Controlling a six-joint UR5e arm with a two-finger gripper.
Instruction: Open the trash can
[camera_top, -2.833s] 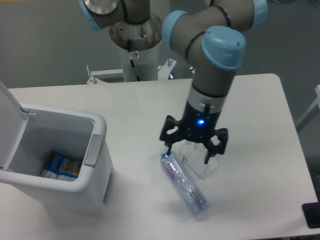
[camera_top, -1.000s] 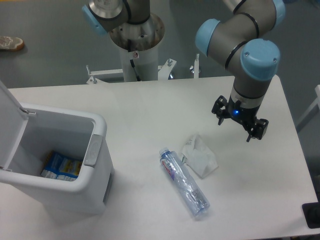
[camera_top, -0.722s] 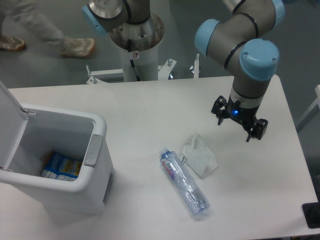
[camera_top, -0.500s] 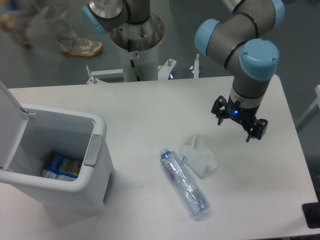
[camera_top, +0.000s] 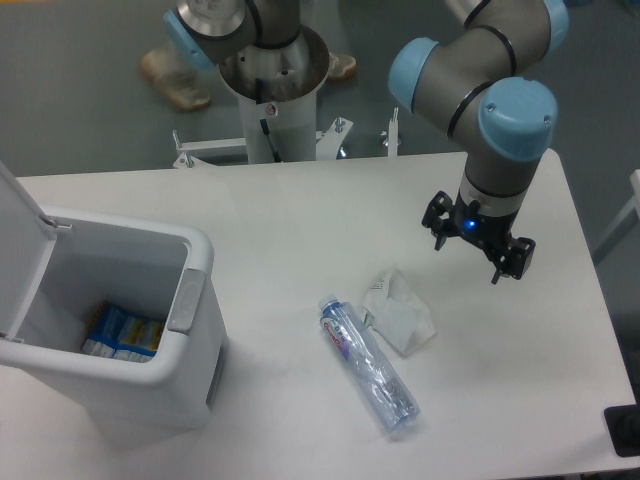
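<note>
The white trash can (camera_top: 195, 330) stands at the table's left front, its lid (camera_top: 18, 250) swung up on the left side so the inside shows. A grey push tab (camera_top: 183, 299) sits on its right rim. Blue and yellow packets (camera_top: 120, 332) lie at the bottom. My gripper (camera_top: 478, 253) hovers over the right part of the table, far from the can, open with nothing between its fingers.
A clear plastic bottle (camera_top: 368, 366) lies on the table's middle front. A crumpled clear wrapper (camera_top: 398, 312) rests just right of it. The arm's base column (camera_top: 270, 90) rises behind the table's far edge. A person's feet (camera_top: 175, 85) show on the floor beyond.
The arm has held still over the last second; before that it moved right, away from the bottle. Someone's feet have walked across the floor behind the table.
</note>
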